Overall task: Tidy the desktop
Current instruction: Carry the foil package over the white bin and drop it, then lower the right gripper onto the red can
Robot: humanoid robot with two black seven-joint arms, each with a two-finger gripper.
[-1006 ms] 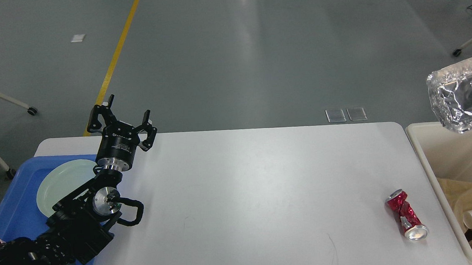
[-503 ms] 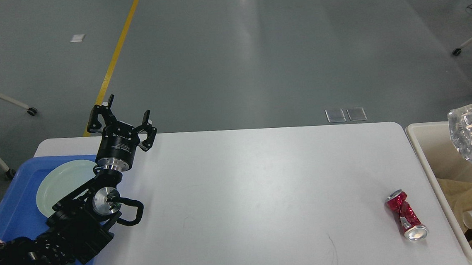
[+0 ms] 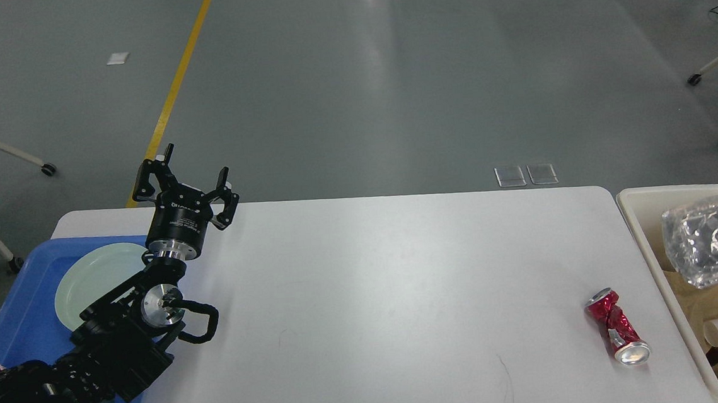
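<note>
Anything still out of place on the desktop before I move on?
Yes: a crushed red can lies on its side near the desktop's right edge, beside the cream bin, not in it. The left claw hangs open, empty, over the far left corner.

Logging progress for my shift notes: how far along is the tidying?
Mostly done. The plate sits in the blue tray, and clear plastic is still above the bin. The right gripper is just releasing the plastic; the left gripper is open, empty. Only the crushed red can remains on the desktop.
</note>
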